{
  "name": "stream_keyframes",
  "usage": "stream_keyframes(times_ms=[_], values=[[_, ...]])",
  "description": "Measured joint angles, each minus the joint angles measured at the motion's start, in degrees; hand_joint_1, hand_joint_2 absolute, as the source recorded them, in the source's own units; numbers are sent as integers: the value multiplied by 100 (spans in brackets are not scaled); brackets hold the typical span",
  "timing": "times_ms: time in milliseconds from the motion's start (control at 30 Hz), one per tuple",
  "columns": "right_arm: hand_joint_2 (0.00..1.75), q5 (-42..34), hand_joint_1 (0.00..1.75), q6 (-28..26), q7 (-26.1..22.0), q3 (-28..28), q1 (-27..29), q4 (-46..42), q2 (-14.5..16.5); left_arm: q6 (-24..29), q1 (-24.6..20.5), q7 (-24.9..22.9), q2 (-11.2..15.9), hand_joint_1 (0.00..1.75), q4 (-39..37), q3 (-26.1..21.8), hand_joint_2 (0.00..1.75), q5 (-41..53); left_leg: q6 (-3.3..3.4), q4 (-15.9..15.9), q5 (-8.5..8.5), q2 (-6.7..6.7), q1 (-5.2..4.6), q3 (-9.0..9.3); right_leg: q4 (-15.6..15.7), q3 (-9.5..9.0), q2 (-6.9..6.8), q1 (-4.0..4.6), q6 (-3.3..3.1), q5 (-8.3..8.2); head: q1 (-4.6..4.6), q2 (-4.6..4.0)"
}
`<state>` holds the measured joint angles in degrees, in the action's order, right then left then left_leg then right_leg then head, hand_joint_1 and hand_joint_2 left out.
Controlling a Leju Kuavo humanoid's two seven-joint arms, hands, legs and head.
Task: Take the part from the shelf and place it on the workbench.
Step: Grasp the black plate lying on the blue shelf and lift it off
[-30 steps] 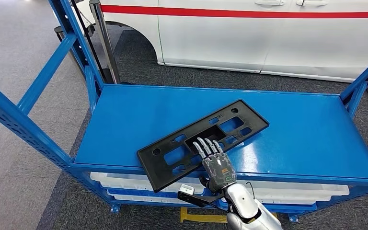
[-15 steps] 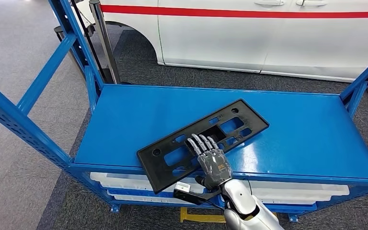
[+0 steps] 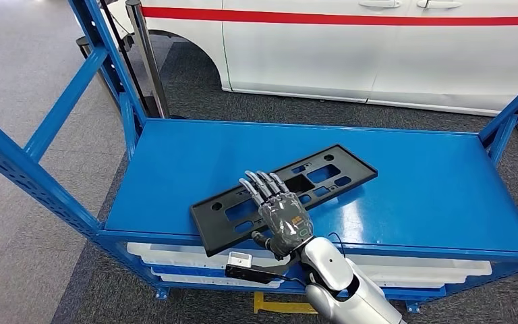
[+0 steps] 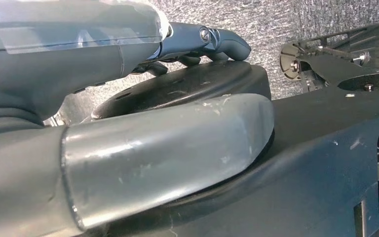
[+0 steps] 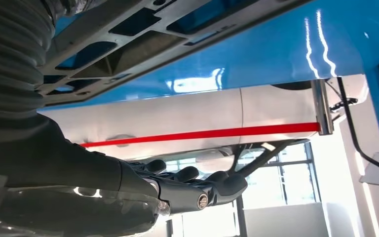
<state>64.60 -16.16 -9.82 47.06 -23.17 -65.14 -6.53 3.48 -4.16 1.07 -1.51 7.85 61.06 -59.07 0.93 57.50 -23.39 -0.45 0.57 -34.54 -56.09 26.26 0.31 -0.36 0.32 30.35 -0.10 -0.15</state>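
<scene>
Black plastic panel (image 3: 284,194) lay flat on blue shelf (image 3: 432,196), near corner overhanging front edge. Right hand (image 3: 280,216) moved above it, fingers spread, grasping nothing. Left hand (image 4: 128,148): state unclear. Panel looked light, stiff, slick; best gripped through cutouts or at overhanging edge.

A white car (image 3: 378,47) with a red stripe (image 3: 337,16) stands on dark carpet (image 3: 195,88). White trays (image 3: 175,260) sit low in the rack, over a yellow floor mark (image 3: 276,307).

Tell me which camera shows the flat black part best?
The head view: the whole black part lies on the blue shelf. The right wrist view catches a close stretch of its cut-out frame; the left wrist view, none of it.
</scene>
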Motion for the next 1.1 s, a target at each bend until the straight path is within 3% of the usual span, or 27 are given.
stream_keyframes(times_ms=[633, 867, 1100], values=[[175, -82, 0, 285, 83, 522, -269, 382, 81, 2, -8, 38, 0, 0, -12, 42, 0, -144, 0, 0, 0, -2, 0, 0, 0, 0, -2, 0, 0, 0, -1, 0], [175, -383, 0, 848, -92, 602, -540, 442, -156, 2, -9, 35, 4, 0, -29, 42, 0, -253, 1, 0, 0, -1, -1, 0, 0, 0, -1, -2, 0, -1, 1, 0], [175, -397, 0, 920, -96, 611, -583, 442, -198, 2, -10, 33, 4, 0, -33, 42, 0, -263, 1, 1, 0, -1, -1, 0, 0, 0, -1, -2, 1, -1, 1, 0]])
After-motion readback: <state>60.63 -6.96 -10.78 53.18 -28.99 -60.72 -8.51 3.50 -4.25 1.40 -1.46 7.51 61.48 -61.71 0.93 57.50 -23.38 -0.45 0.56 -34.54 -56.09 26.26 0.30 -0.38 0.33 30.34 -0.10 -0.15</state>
